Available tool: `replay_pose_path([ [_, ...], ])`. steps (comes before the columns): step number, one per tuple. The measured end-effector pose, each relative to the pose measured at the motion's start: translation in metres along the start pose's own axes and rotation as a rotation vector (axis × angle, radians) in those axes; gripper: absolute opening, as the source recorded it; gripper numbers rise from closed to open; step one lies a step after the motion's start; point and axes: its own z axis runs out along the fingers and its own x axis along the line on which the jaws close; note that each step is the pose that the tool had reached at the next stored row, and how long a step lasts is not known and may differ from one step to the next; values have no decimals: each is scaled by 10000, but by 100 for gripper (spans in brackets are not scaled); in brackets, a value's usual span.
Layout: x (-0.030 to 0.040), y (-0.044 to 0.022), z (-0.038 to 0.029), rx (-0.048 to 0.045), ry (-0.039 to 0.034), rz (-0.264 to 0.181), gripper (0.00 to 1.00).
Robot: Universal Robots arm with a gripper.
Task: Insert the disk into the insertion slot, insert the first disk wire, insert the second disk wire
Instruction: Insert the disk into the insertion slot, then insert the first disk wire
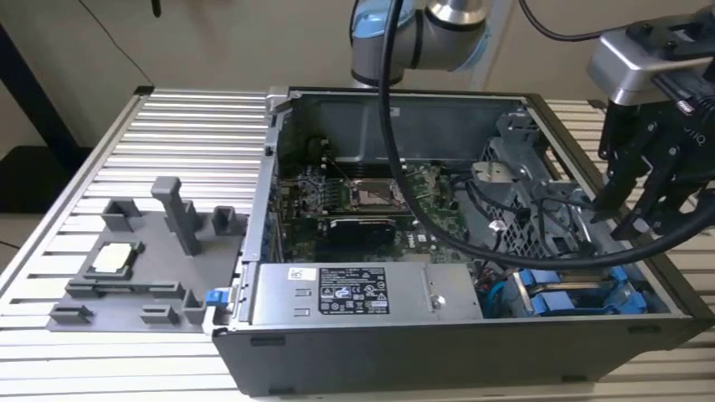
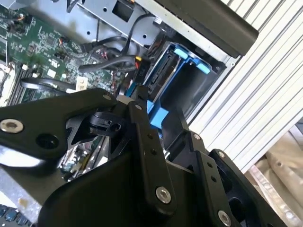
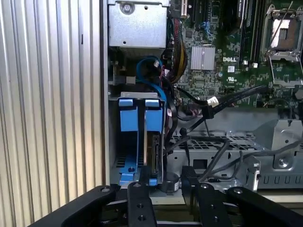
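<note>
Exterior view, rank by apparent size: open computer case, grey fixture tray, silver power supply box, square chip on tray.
Largest to smallest:
open grey metal computer case
grey plastic fixture tray
silver box-shaped power supply
small square silver chip on the tray

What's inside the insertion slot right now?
The disk stands in the insertion slot, its blue carrier tabs at the open end. The carrier and bay walls hide its label and far end, so how deep it is seated cannot be told.
</note>
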Motion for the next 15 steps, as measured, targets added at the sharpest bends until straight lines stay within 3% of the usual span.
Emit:
replay_pose_path([
  [5,2,-76,19,-55,-73,-127,40],
  [10,4,-109,31,-70,-393,-288,40],
  [15,7,-117,82,-85,-448,-352,40],
])
